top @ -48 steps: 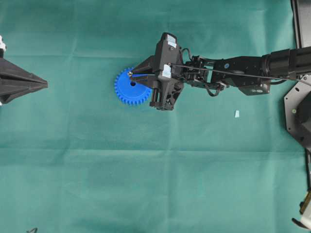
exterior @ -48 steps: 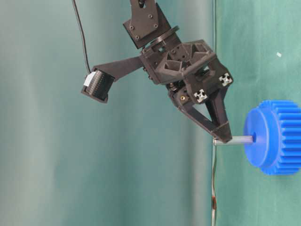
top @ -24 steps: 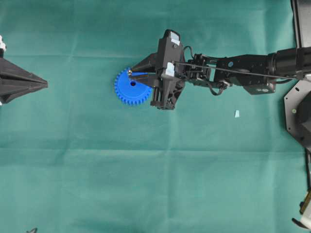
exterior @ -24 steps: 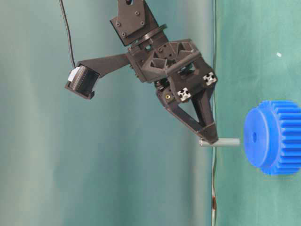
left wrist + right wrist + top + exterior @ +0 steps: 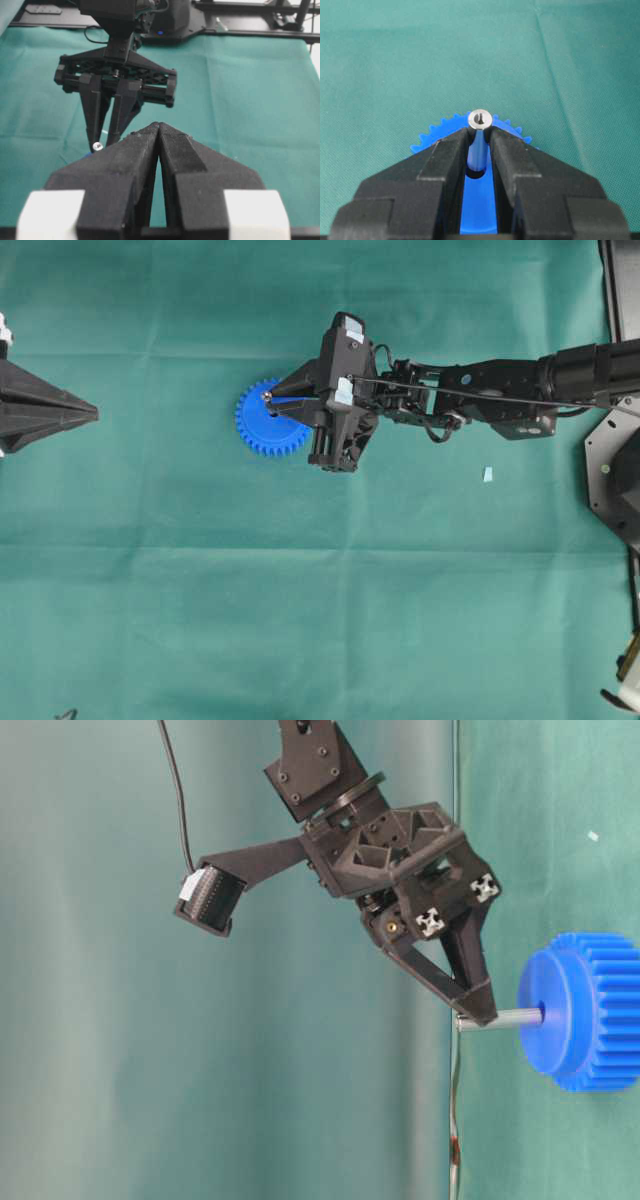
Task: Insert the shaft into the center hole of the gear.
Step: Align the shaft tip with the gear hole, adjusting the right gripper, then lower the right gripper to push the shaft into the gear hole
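The blue gear (image 5: 262,432) lies flat on the green cloth, its face toward the camera in the overhead view. My right gripper (image 5: 268,397) is over it, shut on the silvery shaft (image 5: 480,119) near the shaft's upper end. From table level, the shaft (image 5: 505,1016) stands square to the gear (image 5: 600,1020), its free end touching the face at the center hole. In the right wrist view the dark rim of the center hole (image 5: 476,174) shows around the shaft's lower end. My left gripper (image 5: 95,415) rests at the far left, shut and empty, its fingertips (image 5: 150,131) pressed together.
A small pale blue fleck (image 5: 488,475) lies on the cloth to the right of the gear. Black robot base hardware (image 5: 612,475) stands at the right edge. Green cloth covers the whole table.
Half a second ago the shaft was lifted off the gear's face. It has come back down and its tip meets the center hole again. The left gripper has not moved.
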